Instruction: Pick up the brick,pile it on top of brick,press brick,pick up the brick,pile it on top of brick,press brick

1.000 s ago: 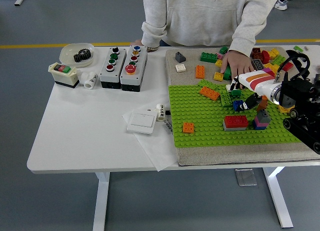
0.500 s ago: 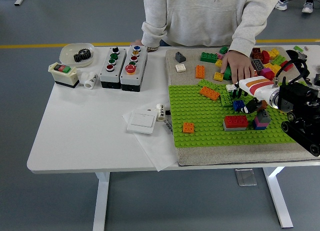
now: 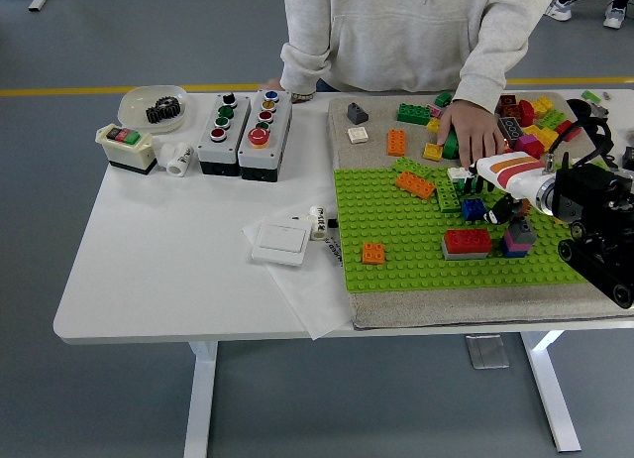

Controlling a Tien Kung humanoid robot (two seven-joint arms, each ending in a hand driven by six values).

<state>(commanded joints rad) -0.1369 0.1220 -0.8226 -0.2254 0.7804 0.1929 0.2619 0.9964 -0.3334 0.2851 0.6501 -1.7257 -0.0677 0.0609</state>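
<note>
My right hand (image 3: 483, 206) reaches in from the right over the green baseplate (image 3: 396, 230), its black fingers curled on a small blue brick (image 3: 473, 208). That brick sits low over the plate, beside a green brick (image 3: 448, 196). In front of it a red brick (image 3: 467, 241) rests on a grey one. A grey, magenta and blue stack (image 3: 517, 238) stands to the right. Two orange bricks (image 3: 416, 184) (image 3: 372, 252) lie on the plate. The person's hand (image 3: 472, 129) rests on loose bricks just beyond the plate.
Loose bricks (image 3: 530, 116) are piled at the back right of the grey mat (image 3: 342, 131). Button boxes (image 3: 245, 131), a bowl holding a gear (image 3: 154, 106), a white switch (image 3: 280, 242) and paper occupy the left half. The person stands at the far edge.
My right hand has shifted slightly right and down, staying around the blue brick. The person's hand has stayed put.
</note>
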